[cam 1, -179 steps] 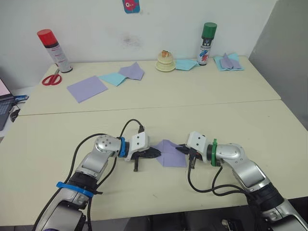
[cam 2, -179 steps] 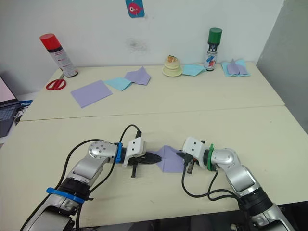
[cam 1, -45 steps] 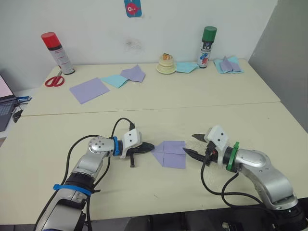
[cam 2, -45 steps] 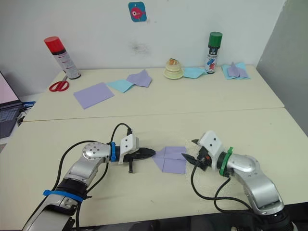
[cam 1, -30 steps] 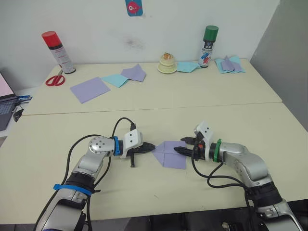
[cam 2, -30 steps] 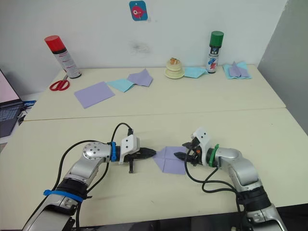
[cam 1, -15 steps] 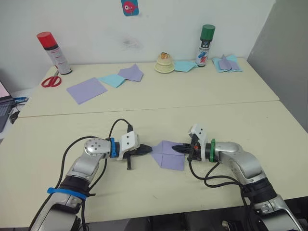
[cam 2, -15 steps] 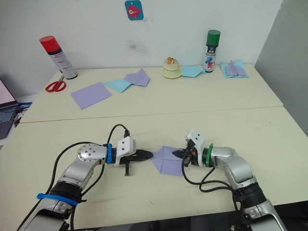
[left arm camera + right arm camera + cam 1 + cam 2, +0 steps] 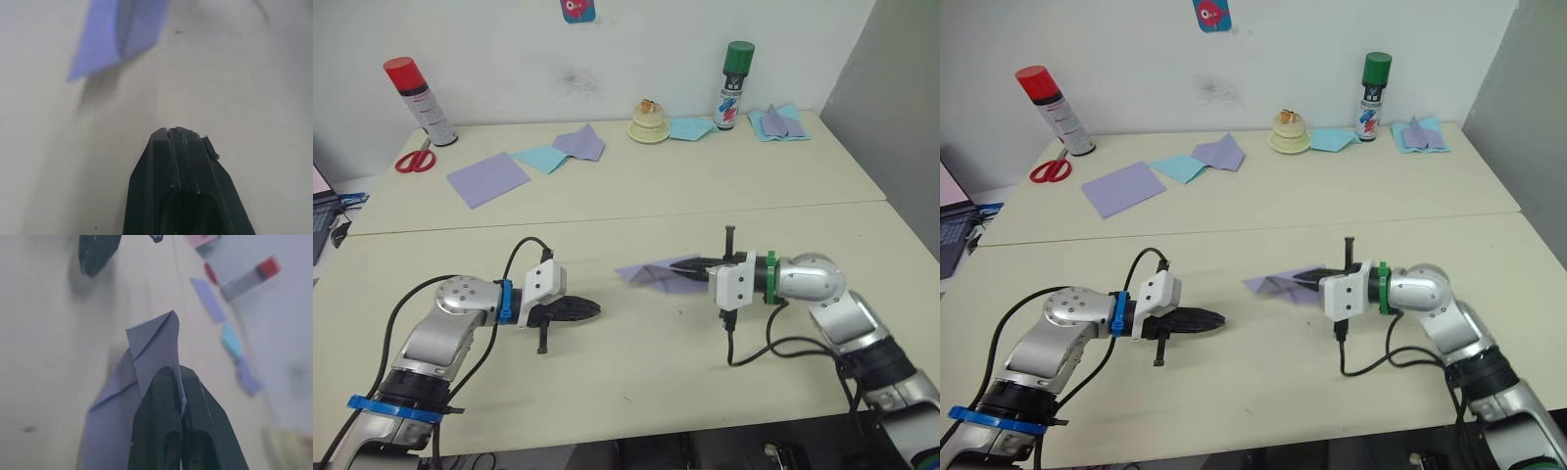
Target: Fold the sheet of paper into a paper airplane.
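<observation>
one edge of the thin lavender creased sheet of paper (image 9: 658, 272) sat pinched in the right gripper (image 9: 693, 270), likely to slip free, while the left gripper (image 9: 590, 310) stayed closed, empty.

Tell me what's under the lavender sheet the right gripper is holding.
The sheet of paper is pinched in the shut right gripper and lifted, with bare table below it. Its shadow shows there; the underside of the sheet is hidden.
</observation>
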{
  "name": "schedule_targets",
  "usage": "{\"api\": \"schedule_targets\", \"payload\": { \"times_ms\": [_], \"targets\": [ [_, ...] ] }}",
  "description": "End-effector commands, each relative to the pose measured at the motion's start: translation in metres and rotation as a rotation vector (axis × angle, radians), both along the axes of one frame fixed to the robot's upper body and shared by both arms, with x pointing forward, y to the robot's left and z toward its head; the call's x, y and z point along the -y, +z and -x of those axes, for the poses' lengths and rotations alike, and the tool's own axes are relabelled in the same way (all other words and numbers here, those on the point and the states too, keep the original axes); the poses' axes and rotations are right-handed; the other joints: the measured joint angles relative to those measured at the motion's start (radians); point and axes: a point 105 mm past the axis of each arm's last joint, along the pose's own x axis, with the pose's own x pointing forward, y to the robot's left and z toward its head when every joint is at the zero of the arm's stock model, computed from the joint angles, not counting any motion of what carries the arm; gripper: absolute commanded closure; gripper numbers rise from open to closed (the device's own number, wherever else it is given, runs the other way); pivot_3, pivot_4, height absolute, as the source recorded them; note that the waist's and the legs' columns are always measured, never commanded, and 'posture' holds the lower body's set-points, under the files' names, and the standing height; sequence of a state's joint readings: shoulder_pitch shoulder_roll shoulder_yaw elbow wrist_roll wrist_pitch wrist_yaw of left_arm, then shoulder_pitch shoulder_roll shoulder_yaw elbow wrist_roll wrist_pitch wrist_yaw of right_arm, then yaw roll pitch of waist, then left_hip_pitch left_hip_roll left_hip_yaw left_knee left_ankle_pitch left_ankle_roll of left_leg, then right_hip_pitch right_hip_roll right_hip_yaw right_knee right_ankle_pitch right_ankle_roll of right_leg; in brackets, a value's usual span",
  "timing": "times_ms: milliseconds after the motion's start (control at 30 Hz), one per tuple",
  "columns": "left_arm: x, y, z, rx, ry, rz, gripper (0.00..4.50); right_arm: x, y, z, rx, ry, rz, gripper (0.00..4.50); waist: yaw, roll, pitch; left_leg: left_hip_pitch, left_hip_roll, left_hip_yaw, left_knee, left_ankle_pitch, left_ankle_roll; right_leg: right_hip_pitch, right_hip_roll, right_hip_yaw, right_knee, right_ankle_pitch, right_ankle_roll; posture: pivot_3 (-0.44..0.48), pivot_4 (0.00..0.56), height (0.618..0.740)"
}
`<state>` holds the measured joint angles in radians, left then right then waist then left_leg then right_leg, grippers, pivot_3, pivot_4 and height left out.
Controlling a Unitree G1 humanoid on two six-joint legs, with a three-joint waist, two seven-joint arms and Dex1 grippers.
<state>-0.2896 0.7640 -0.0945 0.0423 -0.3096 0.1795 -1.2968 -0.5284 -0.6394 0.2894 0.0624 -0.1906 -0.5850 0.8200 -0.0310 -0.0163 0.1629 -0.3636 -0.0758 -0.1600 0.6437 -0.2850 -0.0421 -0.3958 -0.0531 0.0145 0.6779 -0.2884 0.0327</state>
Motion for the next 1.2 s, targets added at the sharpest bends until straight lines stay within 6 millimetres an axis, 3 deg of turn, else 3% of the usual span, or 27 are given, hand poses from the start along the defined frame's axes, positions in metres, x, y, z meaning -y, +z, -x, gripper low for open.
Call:
{"api": "schedule_targets", "payload": {
  "times_ms": [33, 167, 333, 500, 733, 833, 1133, 1200],
  "targets": [
    [0.0, 0.019, -0.002, 0.042, 0.03, 0.061, 4.5, -0.001, -0.002, 0.004, 0.207, 0.063, -0.003, 4.48, 0.0, -0.001, 0.001, 0.0, 0.0, 0.0, 0.0, 0.001, -0.002, 0.0, 0.0, 0.0, 0.0, 0.0, 0.0, 0.0, 0.15, 0.74],
    [-0.002, 0.02, 0.009, 0.033, 0.028, 0.076, 4.5, -0.006, -0.042, 0.024, 0.168, 0.113, -0.026, 4.48, 0.0, -0.001, 0.001, -0.001, 0.0, 0.001, 0.0, 0.001, -0.003, -0.001, 0.0, 0.001, -0.001, 0.0, 0.0, 0.0, 0.15, 0.74],
    [-0.007, 0.012, 0.024, 0.0, 0.004, 0.035, 4.5, -0.011, -0.074, 0.046, 0.095, 0.127, -0.037, 4.48, -0.001, -0.001, 0.001, -0.001, 0.0, 0.002, 0.0, 0.001, -0.003, -0.002, 0.0, 0.003, 0.001, 0.0, -0.001, 0.0, 0.15, 0.74],
    [-0.001, 0.012, 0.029, -0.003, -0.033, 0.036, 4.5, -0.016, -0.089, 0.059, 0.036, 0.128, -0.039, 4.48, 0.001, -0.001, 0.0, 0.002, 0.0, 0.0, 0.0, -0.001, 0.001, 0.002, 0.001, 0.001, 0.001, 0.0, -0.001, 0.0, 0.15, 0.74],
    [0.013, 0.032, 0.028, 0.057, -0.081, 0.099, 4.5, -0.013, -0.096, 0.059, -0.018, 0.102, -0.019, 4.48, 0.001, -0.001, 0.0, 0.002, 0.0, 0.0, 0.001, 0.0, 0.001, 0.003, 0.001, 0.001, 0.001, 0.0, -0.001, 0.0, 0.15, 0.74],
    [0.016, 0.039, 0.034, 0.062, -0.126, 0.09, 4.5, -0.011, -0.098, 0.063, -0.053, 0.104, -0.026, 3.92, 0.001, -0.002, 0.0, 0.002, 0.0, 0.0, 0.001, 0.0, 0.001, 0.003, 0.001, 0.001, 0.001, 0.0, -0.001, 0.0, 0.15, 0.74],
    [0.018, 0.047, 0.037, 0.056, -0.159, 0.064, 4.5, 0.009, -0.093, 0.075, -0.079, 0.139, 0.013, 0.9, 0.003, -0.002, 0.0, 0.002, 0.0, 0.0, 0.001, -0.001, 0.001, 0.004, 0.001, 0.001, 0.0, 0.0, -0.001, 0.0, 0.15, 0.74],
    [0.017, 0.047, 0.035, 0.056, -0.151, 0.06, 4.5, 0.012, -0.087, 0.078, -0.089, 0.144, -0.003, 0.9, 0.003, -0.002, 0.0, 0.002, 0.0, 0.0, 0.001, -0.001, 0.001, 0.005, 0.0, 0.0, -0.001, 0.0, -0.001, 0.0, 0.15, 0.74]
  ]
}}
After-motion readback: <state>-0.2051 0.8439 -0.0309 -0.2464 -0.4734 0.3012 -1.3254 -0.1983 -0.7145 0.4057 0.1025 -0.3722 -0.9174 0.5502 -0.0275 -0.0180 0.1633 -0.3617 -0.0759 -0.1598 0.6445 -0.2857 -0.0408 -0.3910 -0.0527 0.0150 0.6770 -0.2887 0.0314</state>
